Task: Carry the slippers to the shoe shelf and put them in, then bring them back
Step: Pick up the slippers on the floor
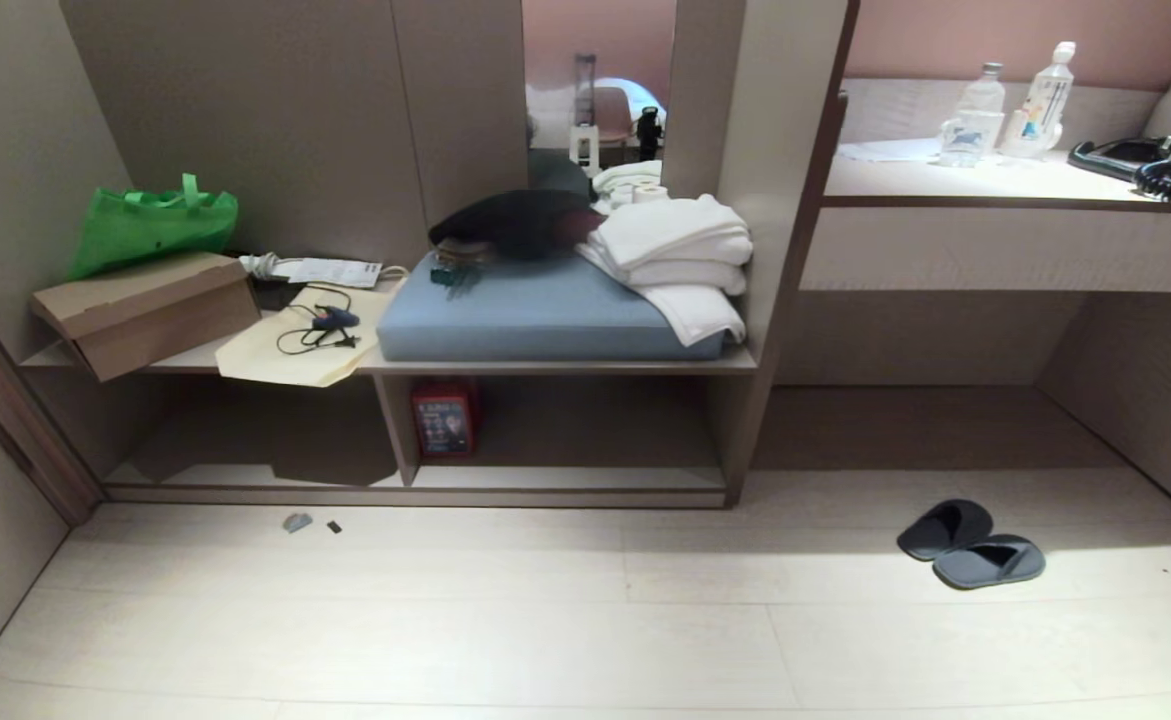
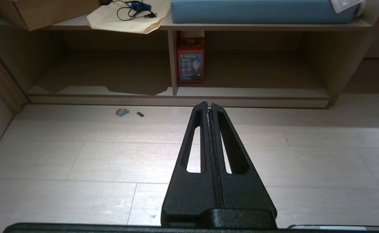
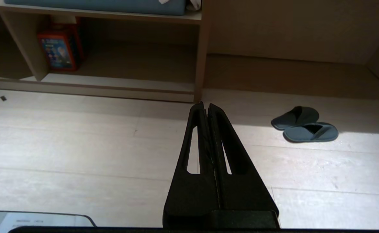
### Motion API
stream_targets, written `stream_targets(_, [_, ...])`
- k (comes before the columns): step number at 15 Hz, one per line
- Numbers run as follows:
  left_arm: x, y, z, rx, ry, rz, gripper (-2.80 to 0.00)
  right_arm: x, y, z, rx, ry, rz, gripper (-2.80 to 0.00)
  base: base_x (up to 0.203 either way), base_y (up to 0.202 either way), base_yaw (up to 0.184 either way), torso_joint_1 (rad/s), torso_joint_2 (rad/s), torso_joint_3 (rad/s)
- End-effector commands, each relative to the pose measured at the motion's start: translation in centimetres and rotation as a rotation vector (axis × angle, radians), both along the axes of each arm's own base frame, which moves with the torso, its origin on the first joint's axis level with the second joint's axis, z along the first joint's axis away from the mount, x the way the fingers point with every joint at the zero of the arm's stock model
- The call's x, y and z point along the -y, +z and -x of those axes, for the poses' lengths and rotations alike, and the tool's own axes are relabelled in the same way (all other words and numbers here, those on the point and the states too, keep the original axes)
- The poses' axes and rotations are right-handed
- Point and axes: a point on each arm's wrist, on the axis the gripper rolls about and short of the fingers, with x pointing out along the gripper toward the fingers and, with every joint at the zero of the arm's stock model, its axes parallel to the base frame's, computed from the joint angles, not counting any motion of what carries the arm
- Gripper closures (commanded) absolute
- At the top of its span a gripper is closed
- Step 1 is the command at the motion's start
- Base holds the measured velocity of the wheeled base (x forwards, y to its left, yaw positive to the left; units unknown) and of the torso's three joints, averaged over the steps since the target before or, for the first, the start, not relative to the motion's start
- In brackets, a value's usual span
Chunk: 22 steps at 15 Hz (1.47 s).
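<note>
Both sets of fingers sit pressed together, gripping nothing: I see my left gripper (image 2: 210,105) hanging above bare floor (image 2: 79,155), aimed at the shoe shelf (image 2: 189,94), and my right gripper (image 3: 205,106) hanging above the planks further right. Neither arm shows in the head view. Beyond the right gripper and off to its right, the slippers (image 1: 970,544) lie side by side on the floor, touching, well apart from the shelf and below the pale desk (image 1: 1005,245). A red box stands by the shelf's thin divider. On the ledge above I see a blue cushion (image 1: 525,315) and folded white towels (image 1: 680,260).
</note>
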Motion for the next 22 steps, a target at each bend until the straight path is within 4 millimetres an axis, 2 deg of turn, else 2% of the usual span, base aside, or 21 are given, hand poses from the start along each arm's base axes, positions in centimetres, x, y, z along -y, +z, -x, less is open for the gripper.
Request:
stream_targets(1, [0.0,-0.2,-0.07,-0.008,0.0,0.0,0.0,0.0,0.0,-0.01,-0.001,0.0,0.001,0.0,0.193,0.0,-0.004,0.002,0.0,0.003])
stream_targets(12, [0.0,-0.2,-0.07,-0.008,0.0,0.0,0.0,0.0,0.0,0.0,0.001,0.0,0.004,0.0,0.19,0.0,-0.001,0.004,0.0,0.002])
stream_targets(22, [0.0,-0.2,-0.07,-0.008,0.0,0.0,0.0,0.0,0.02,0.0,0.001,0.0,0.004,0.0,0.0,0.0,0.0,0.0,0.0,0.0])
